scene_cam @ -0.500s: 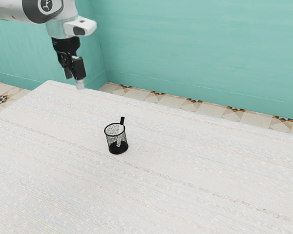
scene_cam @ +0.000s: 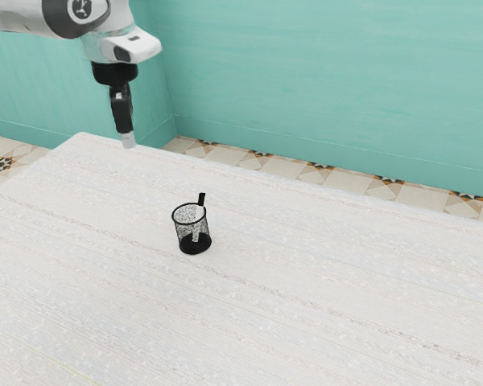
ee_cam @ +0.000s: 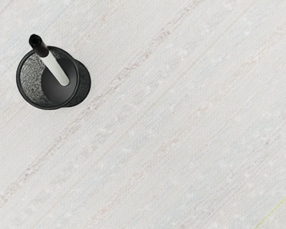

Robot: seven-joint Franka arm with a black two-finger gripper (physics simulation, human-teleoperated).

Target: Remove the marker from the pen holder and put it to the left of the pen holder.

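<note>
High above the table's far edge, the gripper [scene_cam: 127, 138] hangs in the exterior view's upper left, well away from the holder. It is seen edge-on. The black mesh pen holder [scene_cam: 194, 243] stands upright on the table. Inside leans the marker, its black cap [scene_cam: 201, 199] sticking up past the rim. From above, the wrist view has the pen holder [ee_cam: 76, 102] with the white-bodied marker [ee_cam: 56, 68] resting against the rim, its lower end inside on the holder's floor.
A pale, streaked table [scene_cam: 306, 273] spreads around the holder. Behind it are patterned floor tiles [scene_cam: 262, 158] and a teal wall [scene_cam: 322, 72].
My hand has turned about its own axis, so the gripper now appears narrower from the side, and it has shifted slightly. Holder and marker stand as before.
</note>
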